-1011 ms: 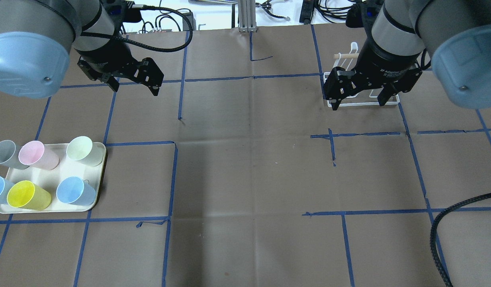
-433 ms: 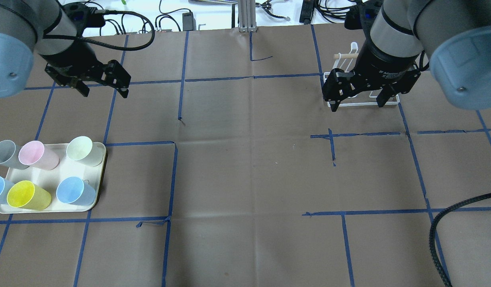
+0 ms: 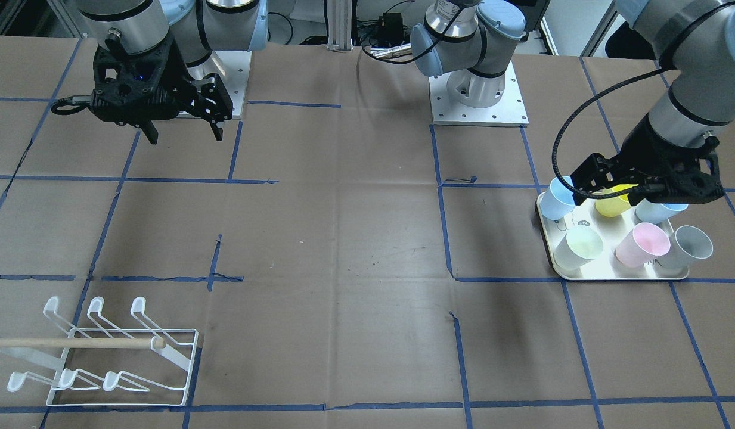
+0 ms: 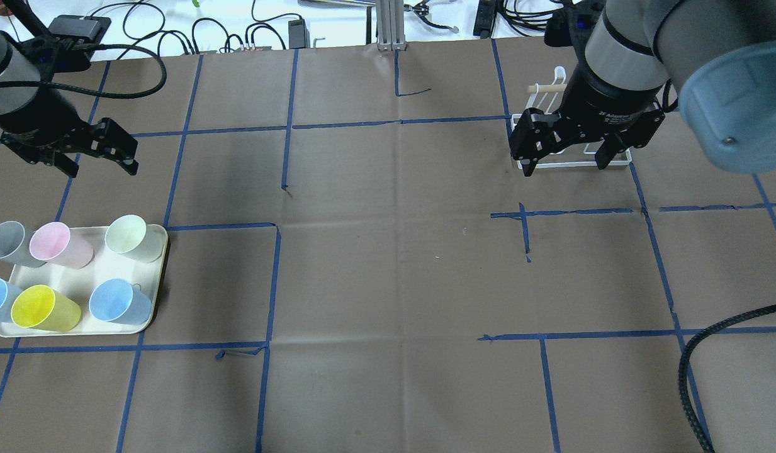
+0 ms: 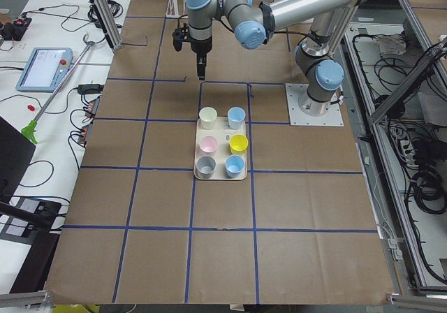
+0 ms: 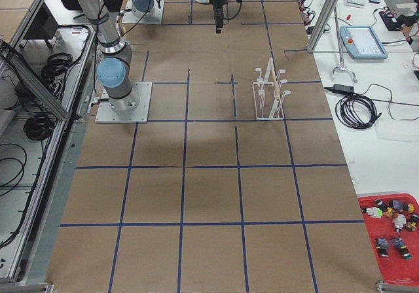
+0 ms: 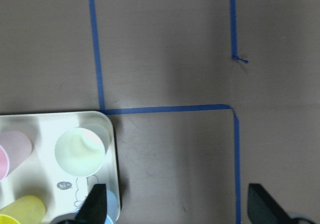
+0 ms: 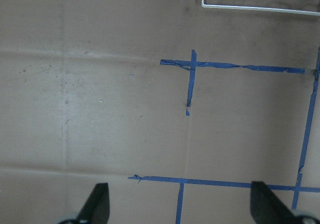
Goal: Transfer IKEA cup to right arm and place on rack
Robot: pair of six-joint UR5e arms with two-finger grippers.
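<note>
On the brown table [image 4: 388, 264], the left pincer [image 4: 101, 167] and right pincer [image 4: 565, 165] are wide open, empty. Coming down crooked could knock the crowded cups [image 4: 126, 234] over.

Your left claw [image 4: 100, 167] has swept across the bench [image 4: 388, 264] toward the overhead view's left edge and now lines up with the tray [image 4: 92, 270] of cups. Most of the left arm [image 4: 13, 100] has slid out of that view.

Six cups [image 4: 126, 234] stand in two rows on the tray [image 4: 85, 274], on the robot's left side of the table [image 4: 388, 251]. The rack [image 3: 105, 342] sits well apart on its right, farther out.
</note>
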